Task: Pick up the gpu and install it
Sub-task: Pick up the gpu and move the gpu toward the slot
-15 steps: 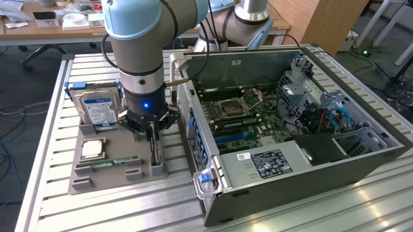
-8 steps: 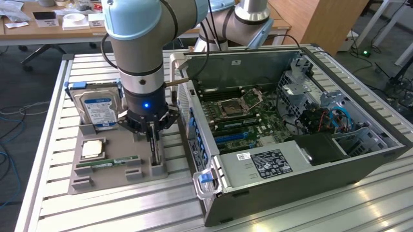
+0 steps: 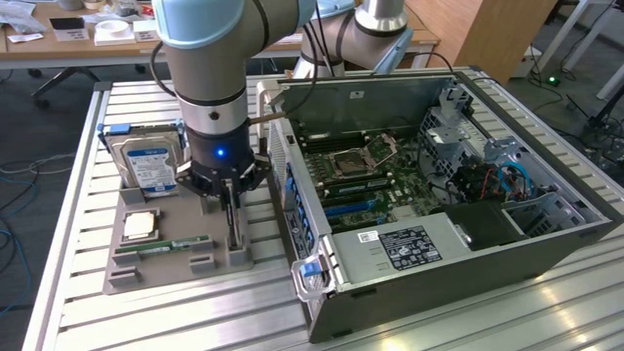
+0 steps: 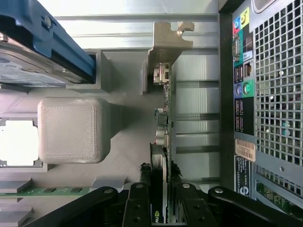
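Gripper (image 3: 230, 194), left of centre in exterior frame: clamped across both faces of gpu (image 3: 233, 227). Gpu: upright on edge in grey tray (image 3: 166, 274) slot, directly beneath fingers, long axis toward frame bottom, beside open case (image 3: 410, 285).

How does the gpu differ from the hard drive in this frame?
The gpu is thin and dark; the hard drive is thicker, silver with a blue label. The end effector grips the gpu; the hard drive is untouched. Both stand on edge in the grey holder.
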Robot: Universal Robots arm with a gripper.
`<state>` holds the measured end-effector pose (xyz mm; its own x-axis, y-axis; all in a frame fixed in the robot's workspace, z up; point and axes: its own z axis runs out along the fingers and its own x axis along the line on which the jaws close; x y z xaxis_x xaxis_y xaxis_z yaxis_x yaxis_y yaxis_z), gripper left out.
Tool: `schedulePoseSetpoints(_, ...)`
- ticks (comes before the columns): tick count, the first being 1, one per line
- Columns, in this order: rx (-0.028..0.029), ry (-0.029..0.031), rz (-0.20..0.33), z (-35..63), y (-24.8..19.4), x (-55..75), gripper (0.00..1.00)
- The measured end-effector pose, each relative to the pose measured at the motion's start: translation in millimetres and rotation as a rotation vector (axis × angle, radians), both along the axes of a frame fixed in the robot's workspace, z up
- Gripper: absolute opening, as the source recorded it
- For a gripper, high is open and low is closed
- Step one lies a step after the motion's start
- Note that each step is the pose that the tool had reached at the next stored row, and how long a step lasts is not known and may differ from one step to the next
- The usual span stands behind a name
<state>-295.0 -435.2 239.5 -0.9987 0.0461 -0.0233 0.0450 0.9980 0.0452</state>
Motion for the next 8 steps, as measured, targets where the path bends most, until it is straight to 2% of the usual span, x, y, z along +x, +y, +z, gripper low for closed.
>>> schedulePoseSetpoints(8, -0.0001, 0.0001, 0.000, 23.8, 0.0, 0.0, 0.26)
